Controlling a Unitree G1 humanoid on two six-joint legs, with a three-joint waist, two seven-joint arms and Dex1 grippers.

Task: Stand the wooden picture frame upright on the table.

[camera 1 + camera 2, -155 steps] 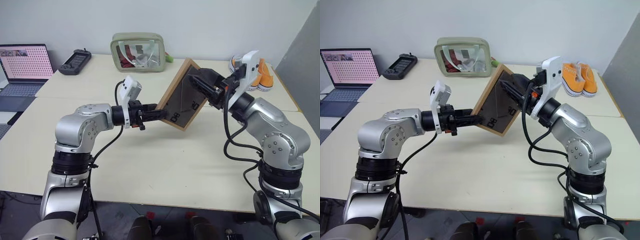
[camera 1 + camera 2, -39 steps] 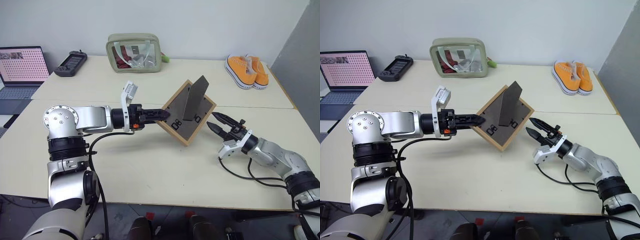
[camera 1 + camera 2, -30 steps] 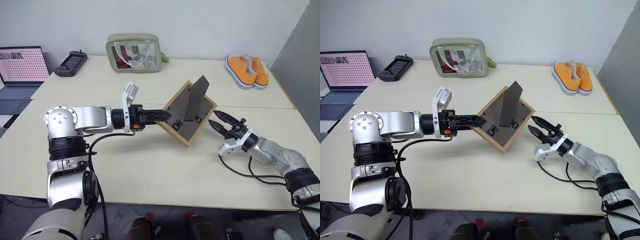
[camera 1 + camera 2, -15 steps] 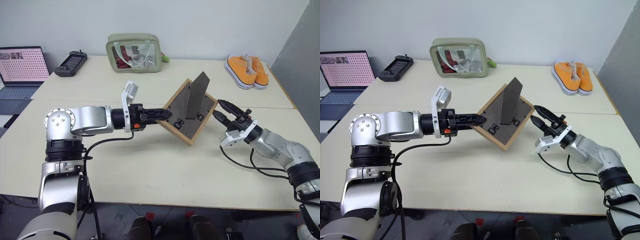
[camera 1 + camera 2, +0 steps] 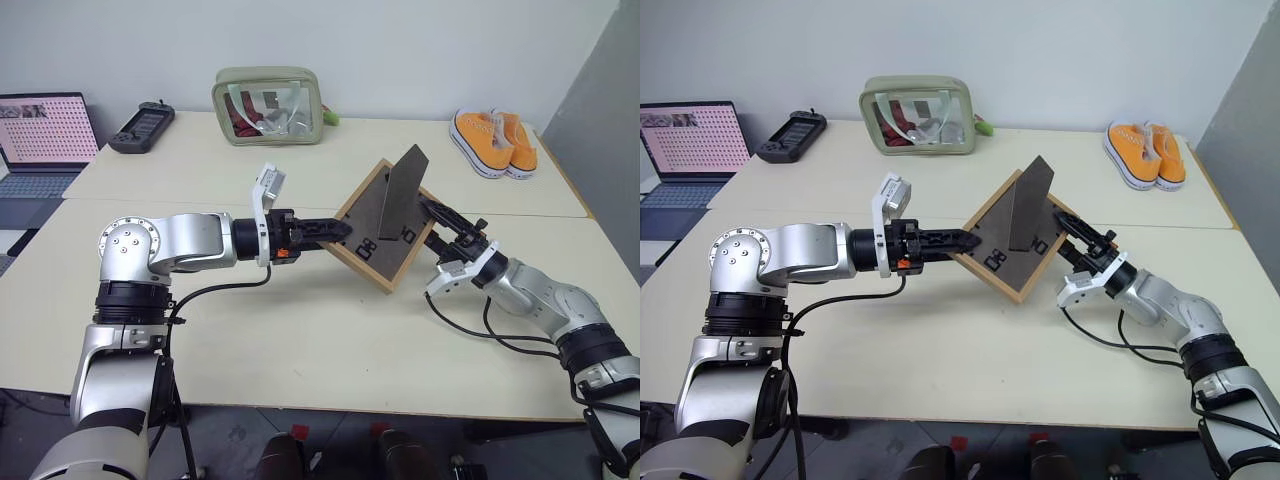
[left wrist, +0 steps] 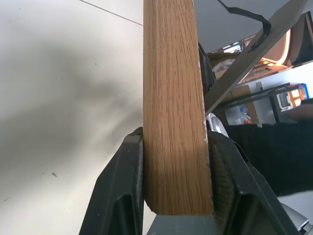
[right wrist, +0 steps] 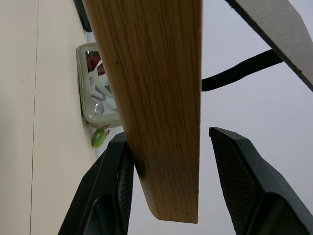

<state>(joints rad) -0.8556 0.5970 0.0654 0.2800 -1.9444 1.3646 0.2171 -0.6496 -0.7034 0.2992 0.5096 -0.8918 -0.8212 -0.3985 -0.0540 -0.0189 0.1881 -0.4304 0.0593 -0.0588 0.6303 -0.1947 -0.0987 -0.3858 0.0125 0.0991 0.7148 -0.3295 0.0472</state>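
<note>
The wooden picture frame hangs tilted above the table, its dark back panel facing me and the fold-out stand sticking out. My left gripper is shut on the frame's left edge; in the left wrist view both pads press the light wood. My right gripper is at the frame's right edge. In the right wrist view its fingers straddle the wood, open, with a gap on one side.
At the back of the table stand a pale green pouch with a clear window, orange shoes to the right, and a black controller and laptop to the left. A seam crosses the tabletop.
My right gripper has moved down from the frame's upper right part to the frame's right edge, which now sits between its fingers. The left gripper keeps its hold.
</note>
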